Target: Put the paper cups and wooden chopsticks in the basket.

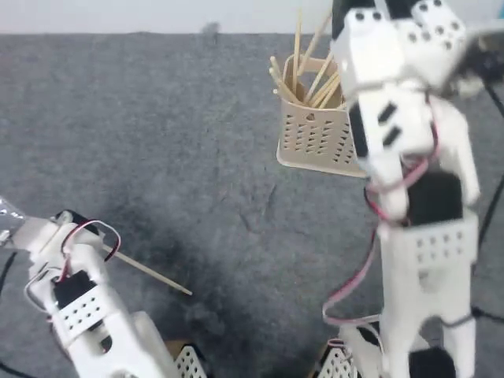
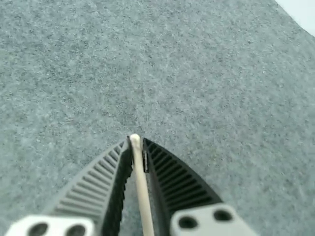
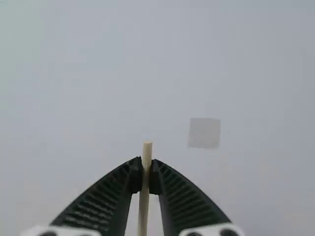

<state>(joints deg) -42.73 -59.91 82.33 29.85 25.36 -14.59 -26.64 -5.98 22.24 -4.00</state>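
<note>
My left gripper [image 2: 137,143] is shut on a wooden chopstick [image 2: 142,196], low over the grey mat. In the high view that chopstick [image 1: 150,272] sticks out to the right from the left arm [image 1: 75,283] at the table's near left. My right gripper [image 3: 144,164] is shut on another chopstick [image 3: 146,147], held up facing a pale wall. The right arm [image 1: 409,118] rises beside the beige perforated basket [image 1: 315,138] at the back right. Several chopsticks [image 1: 298,55] stand in the basket.
The grey felt mat [image 1: 197,142] covers the table, bare across its middle and left. Red and white cables [image 1: 354,283] hang along the right arm. A pale square patch [image 3: 204,132] shows on the wall in the right wrist view.
</note>
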